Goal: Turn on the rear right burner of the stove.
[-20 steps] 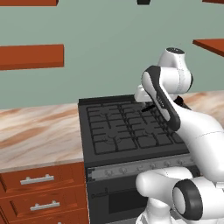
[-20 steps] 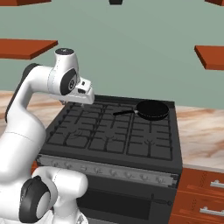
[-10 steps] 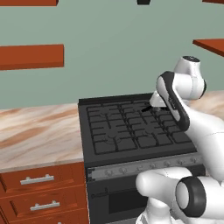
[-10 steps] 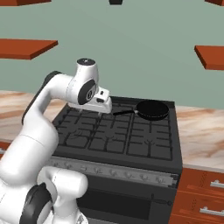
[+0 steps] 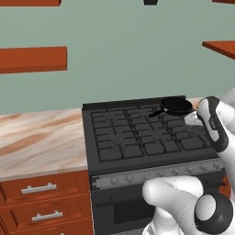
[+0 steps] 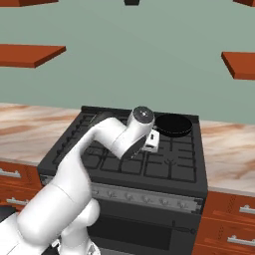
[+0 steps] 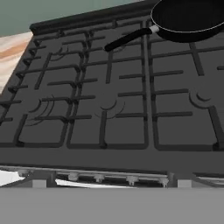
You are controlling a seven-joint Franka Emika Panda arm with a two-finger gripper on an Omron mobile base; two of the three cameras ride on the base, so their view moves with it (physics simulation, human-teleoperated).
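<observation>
We see the stove (image 6: 124, 159) at centre frame, a black frying pan (image 7: 188, 17) sitting over the rear right burner (image 5: 176, 108) at upper right. Our gripper (image 6: 151, 142) hovers above the grates; we cannot tell its jaw state.

A glossy white arm (image 6: 94, 149) of rounded, tubular segments is seen, thickening into a bulbous white body lower down. Its joints are capped with dark grey discs, one ringed in black with a pale grey centre (image 5: 212, 211). A dark grey band (image 5: 214, 124) is set into one link. A small boxy white hand (image 6: 151, 141) is carried at the end
</observation>
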